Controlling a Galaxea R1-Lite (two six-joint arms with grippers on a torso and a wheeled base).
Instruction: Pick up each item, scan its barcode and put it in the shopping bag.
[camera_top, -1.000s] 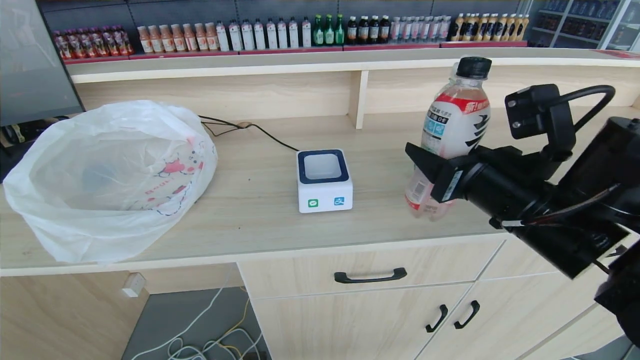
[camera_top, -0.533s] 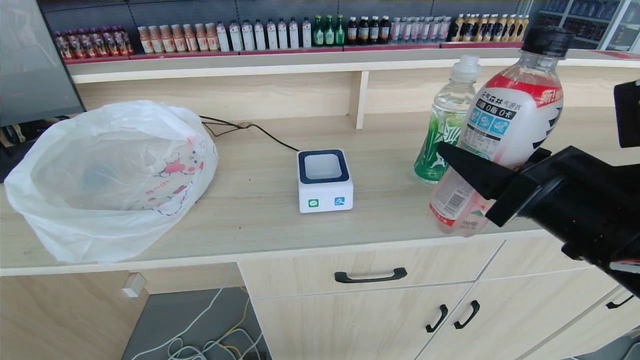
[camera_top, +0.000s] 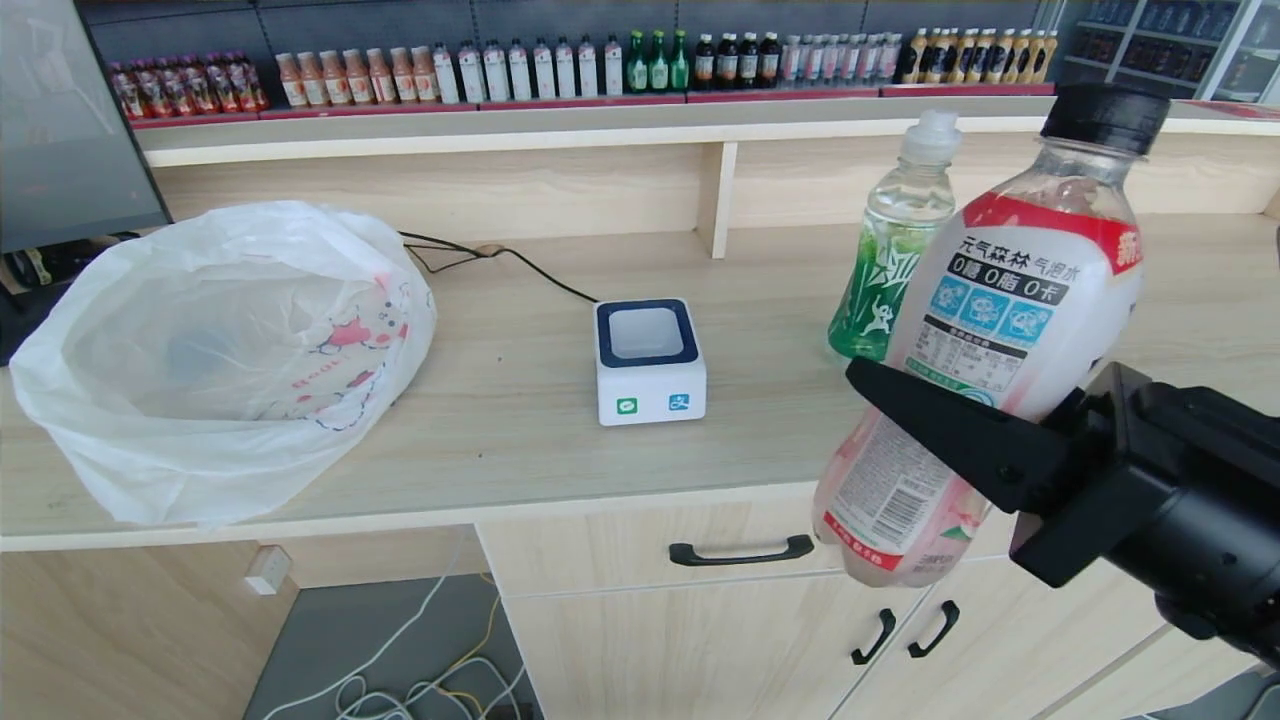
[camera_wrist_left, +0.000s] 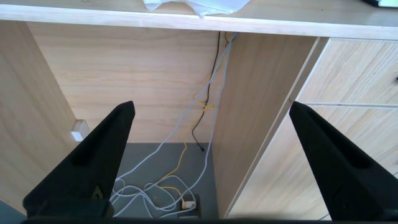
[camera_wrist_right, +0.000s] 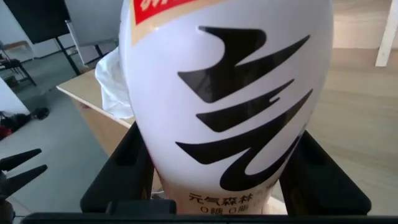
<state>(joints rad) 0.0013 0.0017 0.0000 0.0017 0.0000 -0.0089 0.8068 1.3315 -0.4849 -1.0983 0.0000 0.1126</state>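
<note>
My right gripper (camera_top: 955, 425) is shut on a pink drink bottle (camera_top: 985, 330) with a black cap. It holds the bottle tilted in the air over the counter's front edge on the right. In the right wrist view the bottle (camera_wrist_right: 230, 106) sits between the two fingers (camera_wrist_right: 124, 168). A green bottle (camera_top: 893, 245) stands upright on the counter behind it. The white scanner (camera_top: 648, 362) sits mid-counter, left of the held bottle. The open white shopping bag (camera_top: 220, 350) lies at the far left. My left gripper (camera_wrist_left: 211, 109) is open and holds nothing, above counter height in front of the cupboard.
The wooden counter (camera_top: 520, 430) has a raised back ledge with a divider (camera_top: 717, 195). A black cable (camera_top: 520, 262) runs from the scanner to the back. Drawers with black handles (camera_top: 740, 552) are below. Loose cables (camera_wrist_left: 174, 180) lie on the floor.
The right gripper has lifted the pink bottle off the counter and drawn it forward toward the front edge, tilting it. The green bottle behind it has come into sight.
</note>
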